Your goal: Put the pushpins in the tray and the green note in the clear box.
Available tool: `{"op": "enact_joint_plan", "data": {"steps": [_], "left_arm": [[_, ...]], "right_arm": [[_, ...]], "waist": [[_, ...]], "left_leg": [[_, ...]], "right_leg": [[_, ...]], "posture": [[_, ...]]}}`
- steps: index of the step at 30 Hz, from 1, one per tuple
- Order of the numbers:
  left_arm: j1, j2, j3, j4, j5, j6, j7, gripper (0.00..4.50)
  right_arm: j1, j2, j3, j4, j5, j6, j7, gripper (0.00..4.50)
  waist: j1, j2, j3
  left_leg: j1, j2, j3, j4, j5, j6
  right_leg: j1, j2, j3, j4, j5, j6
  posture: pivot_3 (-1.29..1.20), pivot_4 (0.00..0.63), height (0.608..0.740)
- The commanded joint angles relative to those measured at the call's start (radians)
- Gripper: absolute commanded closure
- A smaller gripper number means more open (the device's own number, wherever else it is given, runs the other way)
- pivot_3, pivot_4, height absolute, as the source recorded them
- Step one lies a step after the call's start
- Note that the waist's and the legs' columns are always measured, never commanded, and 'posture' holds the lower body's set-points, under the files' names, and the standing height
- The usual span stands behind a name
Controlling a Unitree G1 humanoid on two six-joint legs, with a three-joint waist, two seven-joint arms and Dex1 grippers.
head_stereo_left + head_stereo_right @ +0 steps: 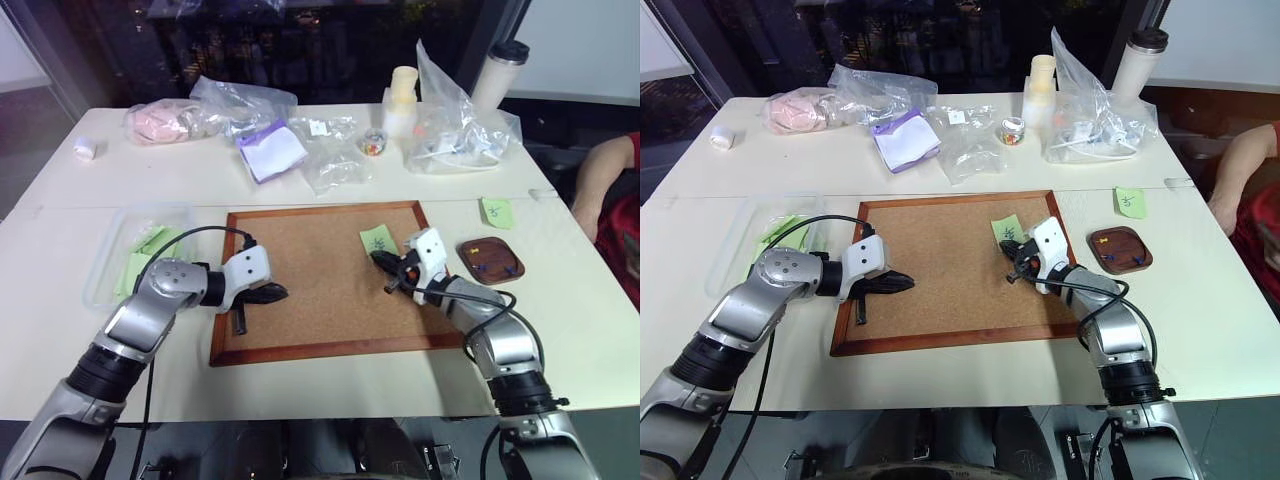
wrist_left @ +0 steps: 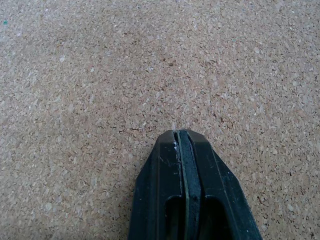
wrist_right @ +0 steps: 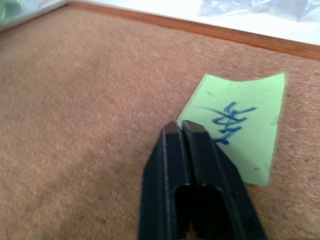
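1. The green note (image 3: 239, 127) lay on the corkboard (image 1: 320, 290) near its far right corner, its near edge under the right gripper (image 3: 186, 131), whose fingers were pressed together at that edge, apparently pinching for a pin or the paper; which, I cannot tell.
2. The note was nearly square with no clear long axis, its writing slanting toward the board's far edge.
3. The left gripper (image 2: 181, 137) rested fingers together over bare cork, idle.
4. The tray (image 1: 490, 259) sat on the worktop right of the board, the clear box (image 1: 100, 275) left.
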Motion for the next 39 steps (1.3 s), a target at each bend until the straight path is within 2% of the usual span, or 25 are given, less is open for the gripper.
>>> {"op": "enact_joint_plan", "data": {"steps": [1, 5, 11, 16, 20, 23, 26, 30, 32, 36, 39], "left_arm": [[0.024, 0.007, -0.043, 0.045, 0.038, 0.019, -0.008, 4.5], [0.015, 0.007, -0.041, 0.053, 0.038, 0.015, -0.012, 4.5], [0.019, 0.008, -0.049, 0.047, 0.039, 0.016, -0.024, 4.5], [0.025, 0.004, -0.046, 0.039, 0.03, 0.015, -0.027, 4.5], [-0.014, -0.046, 0.087, 0.005, -0.128, 0.133, -0.017, 4.5], [-0.097, -0.071, 0.231, 0.009, -0.264, 0.236, -0.004, 3.51], [-0.189, -0.072, 0.314, 0.049, -0.338, 0.284, 0.004, 2.09], [-0.368, -0.17, 0.39, 0.195, -0.442, 0.382, 0.064, 0.07], [-0.413, -0.23, 0.409, 0.26, -0.459, 0.425, 0.119, 0.07], [-0.549, -0.401, 0.542, 0.457, -0.599, 0.657, 0.294, 0.07], [-0.617, -0.493, 0.607, 0.615, -0.625, 0.707, 0.39, 0.07]], "right_arm": [[0.009, 0.0, 0.022, -0.009, -0.018, -0.001, 0.01, 4.47], [0.002, -0.007, 0.006, -0.039, -0.026, -0.008, 0.002, 4.47], [-0.041, -0.002, -0.091, -0.228, 0.074, 0.048, -0.025, 4.47], [-0.056, -0.016, -0.119, -0.336, 0.121, 0.123, -0.045, 4.47], [-0.056, -0.038, -0.121, -0.379, 0.134, 0.154, -0.043, 4.47], [-0.062, -0.058, -0.126, -0.397, 0.14, 0.169, -0.037, 4.5], [-0.069, -0.077, -0.126, -0.401, 0.144, 0.174, -0.028, 4.5], [-0.086, -0.105, -0.115, -0.388, 0.14, 0.162, -0.002, 4.5], [-0.095, -0.109, -0.11, -0.384, 0.138, 0.157, 0.004, 4.5], [-0.12, -0.112, -0.09, -0.387, 0.126, 0.148, 0.012, 4.5], [-0.136, -0.111, -0.074, -0.397, 0.121, 0.145, 0.011, 4.5]], "waist": [[0.0, 0.0, 0.0], [0.0, 0.0, 0.0], [0.0, 0.0, 0.0], [0.001, 0.0, 0.0], [0.003, 0.0, 0.001], [0.003, -0.005, 0.004], [0.003, -0.01, 0.007], [0.003, -0.01, 0.008], [0.003, -0.01, 0.008], [0.002, -0.013, 0.01], [0.0, -0.015, 0.011]], "left_leg": [[0.0, 0.0, 0.0, 0.0, 0.0, 0.0], [0.0, 0.0, 0.0, 0.0, 0.0, 0.0], [0.0, 0.0, 0.0, 0.0, 0.0, 0.0], [0.0, 0.0, 0.0, -0.001, 0.0, 0.0], [-0.001, 0.0, 0.0, -0.001, 0.0, 0.0], [-0.005, 0.0, -0.001, 0.0, 0.0, 0.0], [-0.017, 0.0, -0.003, 0.004, 0.001, -0.001], [-0.018, -0.001, -0.002, 0.004, 0.001, -0.001], [-0.017, -0.001, -0.002, 0.004, 0.001, -0.001], [-0.018, -0.001, -0.002, 0.004, 0.001, -0.001], [-0.018, -0.001, -0.003, 0.004, 0.001, -0.001]], "right_leg": [[0.0, 0.0, 0.0, 0.0, 0.0, 0.0], [0.0, 0.0, 0.0, 0.0, 0.0, 0.0], [-0.001, 0.0, 0.0, 0.0, 0.0, 0.0], [0.0, 0.0, 0.0, 0.0, 0.0, 0.0], [0.0, -0.001, 0.0, -0.001, 0.0, 0.0], [-0.004, -0.001, 0.0, 0.0, 0.0, 0.0], [-0.017, 0.0, -0.002, 0.005, 0.0, 0.0], [-0.017, -0.001, -0.002, 0.004, 0.0, 0.001], [-0.016, -0.001, -0.002, 0.003, 0.0, 0.001], [-0.016, -0.001, -0.003, 0.003, 0.0, 0.001], [-0.016, 0.0, -0.003, 0.003, 0.001, 0.001]], "posture": [[0.0, 0.15, 0.734], [0.0, 0.15, 0.734], [0.0, 0.15, 0.734], [0.0, 0.15, 0.734], [0.0, 0.15, 0.734], [0.0, 0.15, 0.734], [0.0, 0.15, 0.734], [0.0, 0.15, 0.734], [0.0, 0.15, 0.734], [0.0, 0.15, 0.734], [0.0, 0.15, 0.734]]}}
